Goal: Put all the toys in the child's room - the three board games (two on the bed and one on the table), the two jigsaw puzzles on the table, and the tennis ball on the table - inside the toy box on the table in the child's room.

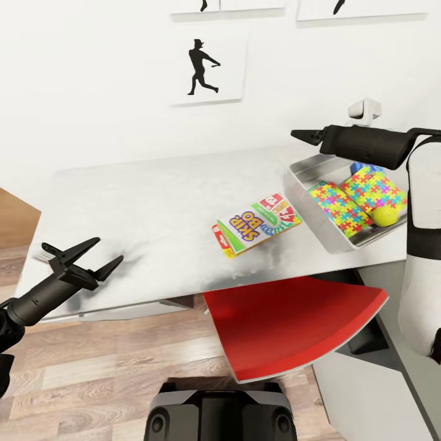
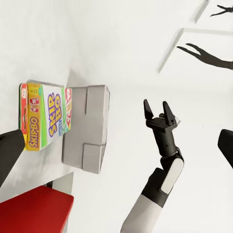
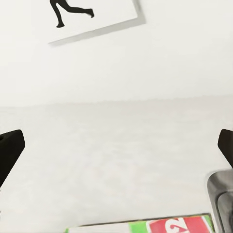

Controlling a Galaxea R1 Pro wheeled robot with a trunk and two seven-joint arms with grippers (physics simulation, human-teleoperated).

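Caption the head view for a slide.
Both grippers open over the table; Skip-Bo box outside the toy box holding puzzles and ball.

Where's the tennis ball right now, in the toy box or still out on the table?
In the toy box. The tennis ball lies inside its grey walls beside the two jigsaw puzzles.

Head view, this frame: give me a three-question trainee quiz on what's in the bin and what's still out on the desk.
1. True or false: the tennis ball lies inside the toy box.
2. How many jigsaw puzzles are in the toy box? A) none B) one C) two
3. Fill in: the Skip-Bo game box lies on the ____, beside the toy box, with neither the left gripper nor the right gripper holding it.

Key: 1 true. 2 C. 3 table.
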